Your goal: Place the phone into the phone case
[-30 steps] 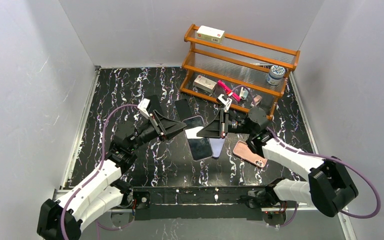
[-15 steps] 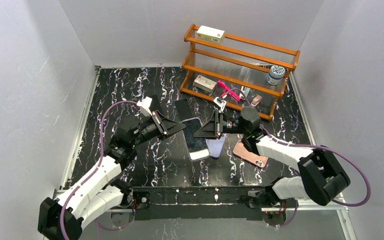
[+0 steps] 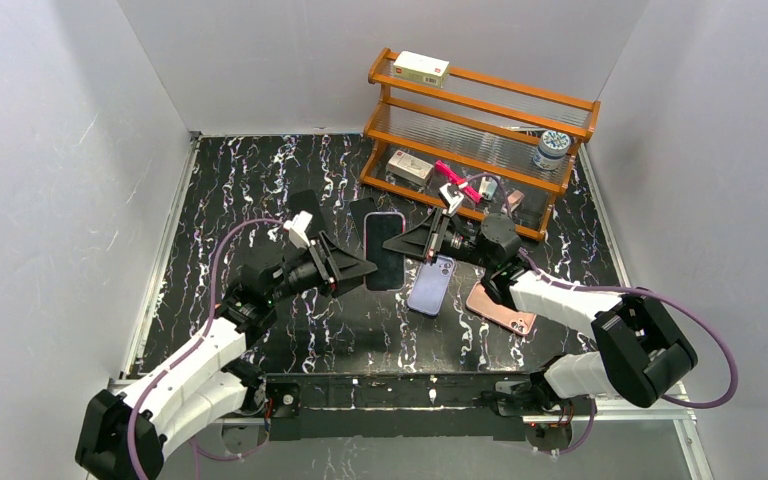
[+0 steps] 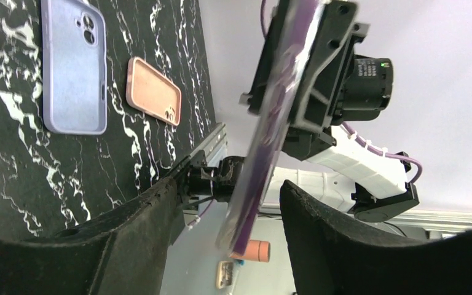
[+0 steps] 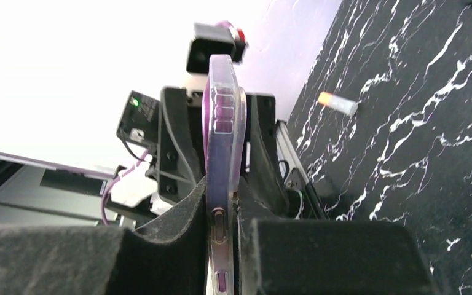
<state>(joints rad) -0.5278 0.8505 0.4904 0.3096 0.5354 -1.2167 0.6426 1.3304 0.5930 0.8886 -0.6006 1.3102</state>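
Handover pose above the marbled table (image 3: pixel 260 190). The right gripper (image 3: pixel 407 248) is clamped on one edge of the phone (image 3: pixel 384 250) and carries it alone in the air between the two arms. The left gripper (image 3: pixel 360 268) stands open, its fingers (image 4: pixel 129 233) flanking the phone's free end with a gap on each side and touching nothing. The lavender phone case (image 3: pixel 429 287) lies flat on the table just beside the phone's spot, on the right arm's side, with a pink case (image 3: pixel 500 308) close by. Likely hazards: a one-edge hold lets the phone pivot or slip – a fall onto the hard table. An off-centre closing by the left jaws could lever the phone out of the right grip. The pink case could also be taken for the target. Whether the lavender case lies open side up cannot be told.
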